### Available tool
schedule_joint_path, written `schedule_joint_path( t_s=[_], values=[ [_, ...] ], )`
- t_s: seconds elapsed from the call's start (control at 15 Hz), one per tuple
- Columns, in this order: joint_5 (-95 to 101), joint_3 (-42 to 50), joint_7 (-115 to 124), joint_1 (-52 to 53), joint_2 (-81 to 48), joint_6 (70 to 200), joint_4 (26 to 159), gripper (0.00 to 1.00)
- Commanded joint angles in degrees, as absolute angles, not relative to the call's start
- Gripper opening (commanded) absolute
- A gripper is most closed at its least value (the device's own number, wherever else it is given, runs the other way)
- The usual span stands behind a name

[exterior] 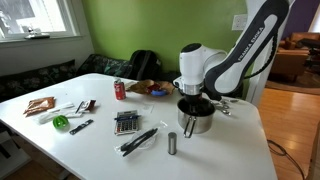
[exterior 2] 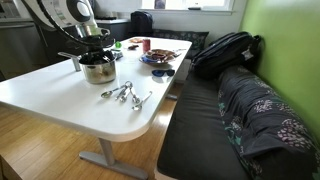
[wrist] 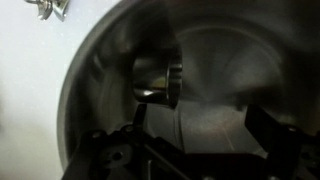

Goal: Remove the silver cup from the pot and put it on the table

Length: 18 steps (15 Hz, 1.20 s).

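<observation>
While the empty gripper [wrist: 200, 135] hangs open over the pot [wrist: 85, 80] near a table [exterior: 225, 150] edge, pinch the likely light, slick silver cup [wrist: 158, 82] by its rim.

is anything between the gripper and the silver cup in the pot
Nothing visible does. In the wrist view the silver cup sits inside the pot, with only bare pot interior between it and the open gripper. The pot's wall rings the cup, so it must rise over the rim to reach the table.
</observation>
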State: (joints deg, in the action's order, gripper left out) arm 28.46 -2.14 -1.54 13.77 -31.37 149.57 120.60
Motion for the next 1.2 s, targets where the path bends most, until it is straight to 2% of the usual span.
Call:
schedule_joint_path(
  t_s=[0.0, 0.07, 0.13, 0.2, 0.4, 0.8, 1.13],
  values=[
    [28.3, -1.8, -3.3, 14.2, -35.4, 150.6, 117.9, 1.0],
    [28.0, -2.1, -4.1, 14.1, -36.2, 150.4, 117.4, 0.75],
    [28.0, -2.1, -4.5, 14.1, -36.7, 150.4, 117.0, 0.75],
    [27.7, -2.2, -5.1, 14.0, -37.3, 150.2, 116.5, 0.68],
    [27.6, -2.2, -5.7, 14.0, -37.8, 150.2, 115.7, 0.42],
    [27.4, -2.6, -5.7, 13.9, -35.5, 151.0, 116.7, 0.01],
    [26.1, -4.2, -6.8, 13.0, -33.5, 152.4, 118.5, 0.01]
  ],
)
